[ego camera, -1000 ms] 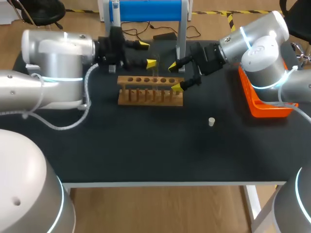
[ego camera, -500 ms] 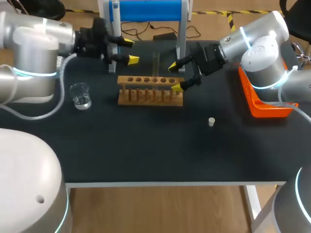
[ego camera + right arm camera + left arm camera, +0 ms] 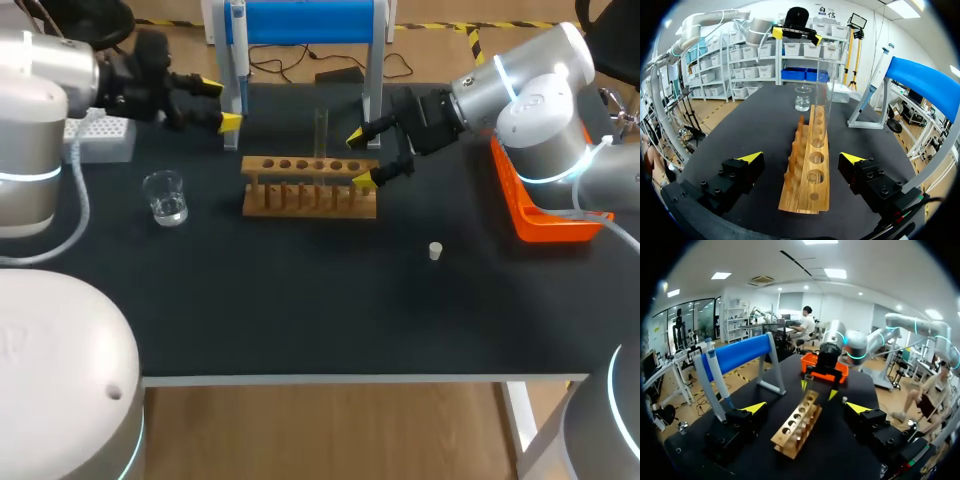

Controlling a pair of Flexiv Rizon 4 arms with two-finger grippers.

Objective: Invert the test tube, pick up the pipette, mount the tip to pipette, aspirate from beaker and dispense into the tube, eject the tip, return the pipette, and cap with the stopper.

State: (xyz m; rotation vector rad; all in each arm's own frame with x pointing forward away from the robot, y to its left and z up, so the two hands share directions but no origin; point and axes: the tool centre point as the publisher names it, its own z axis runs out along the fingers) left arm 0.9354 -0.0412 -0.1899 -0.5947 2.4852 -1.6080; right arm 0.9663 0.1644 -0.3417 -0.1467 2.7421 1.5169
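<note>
Test tube [image 3: 320, 132] upright in rack [image 3: 310, 195]: inversion looks done. Pipette [image 3: 236, 60] on stand, untouched. Left jaws open, empty, near pipette. Right jaws open, empty, flanking rack end. Stopper [image 3: 435, 250] loose on worktop [image 3: 300, 310]. Left: tip mounting, aspirating from beaker [image 3: 165, 197], dispensing, ejecting, returning, capping.

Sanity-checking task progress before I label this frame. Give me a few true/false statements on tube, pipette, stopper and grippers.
1. The test tube stands upright in the rack. True.
2. The left gripper holds the pipette. False: it is open and empty; the pipette hangs on the blue stand.
3. The stopper caps the tube. False: it lies on the table, apart from the rack.
4. The right gripper is open. True.
</note>
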